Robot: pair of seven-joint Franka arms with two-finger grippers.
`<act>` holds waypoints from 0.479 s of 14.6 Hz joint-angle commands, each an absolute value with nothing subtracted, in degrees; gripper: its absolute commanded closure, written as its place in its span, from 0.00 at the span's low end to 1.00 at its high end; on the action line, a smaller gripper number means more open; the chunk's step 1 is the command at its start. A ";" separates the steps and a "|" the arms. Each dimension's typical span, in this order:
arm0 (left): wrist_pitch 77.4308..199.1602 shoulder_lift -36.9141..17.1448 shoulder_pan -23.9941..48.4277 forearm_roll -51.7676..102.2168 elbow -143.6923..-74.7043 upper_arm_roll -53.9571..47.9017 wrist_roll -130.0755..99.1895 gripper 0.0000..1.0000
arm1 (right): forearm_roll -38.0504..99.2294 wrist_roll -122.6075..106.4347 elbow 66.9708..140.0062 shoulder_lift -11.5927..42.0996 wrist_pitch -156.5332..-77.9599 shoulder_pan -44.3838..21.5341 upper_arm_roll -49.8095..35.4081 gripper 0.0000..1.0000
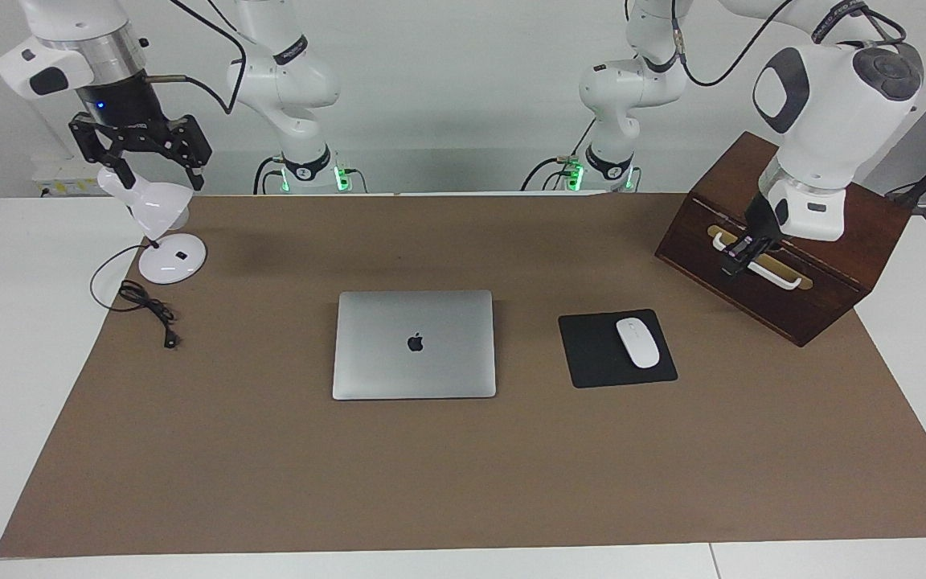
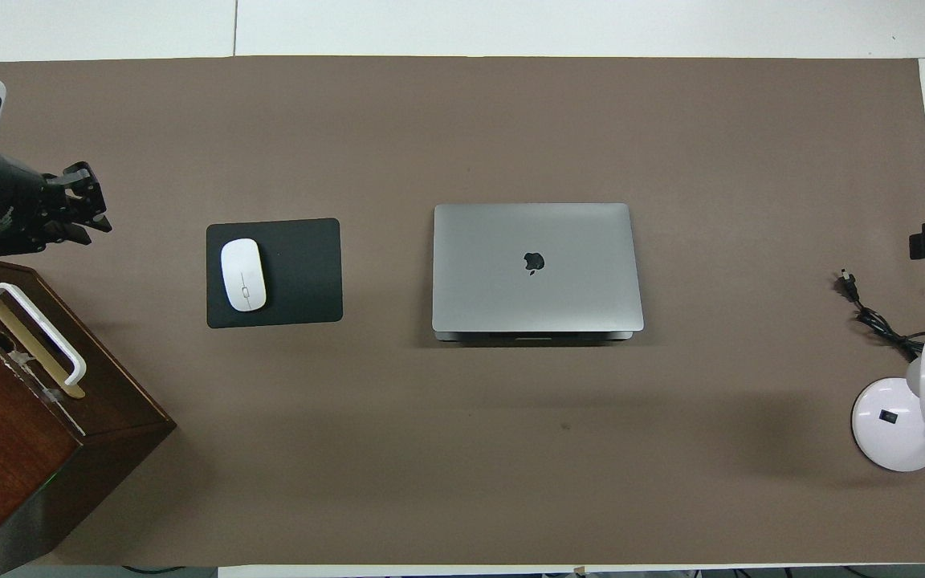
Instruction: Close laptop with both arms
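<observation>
Thin silver-grey metal laptop: lid shut flat, dark apple logo up, lying mid-table on the brown paper mat. Well apart from both sets of fingers, roughly between them along the table's length. Not touched by either gripper.

Right gripper: up in the air at the right arm's end of the table, over the small white desk lamp. Black fingers spread wide, pointing down, with the lamp's cone-shaped head just under and between them. Contact w/ the lamp: can't tell. Lamp's round white base directly below the fingers on the mat edge. Thin black cable w/ plug trailing from the base across the mat.

Left gripper: at the left arm's end, up in the air by the sloped front of the dark brown wooden box. Fingertips clear of the white bar handle on its brass-coloured plate. In the overhead view, seen instead beside the box's top corner, over bare mat. Gap between these fingers: small, slightly apart. Grip on the handle: none.

Black square mouse pad w/ white oval mouse on it: flat on the mat between laptop and box, near the left fingers, apart from them. Pad just beside the laptop, not touching.
</observation>
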State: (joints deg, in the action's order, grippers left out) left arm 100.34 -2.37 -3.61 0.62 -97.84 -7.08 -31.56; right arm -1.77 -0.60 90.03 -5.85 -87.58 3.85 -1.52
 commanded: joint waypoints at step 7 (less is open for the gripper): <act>94.21 4.48 -4.05 1.22 -103.53 -7.73 -18.90 0.00 | -2.64 -1.14 90.18 -5.71 -84.81 4.75 -2.11 0.00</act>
State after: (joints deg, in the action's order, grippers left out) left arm 94.44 3.09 -3.62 0.74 -101.65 -7.30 -20.99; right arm -1.77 -0.60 90.11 -5.68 -85.43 3.88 -1.52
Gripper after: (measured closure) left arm 0.000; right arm 0.000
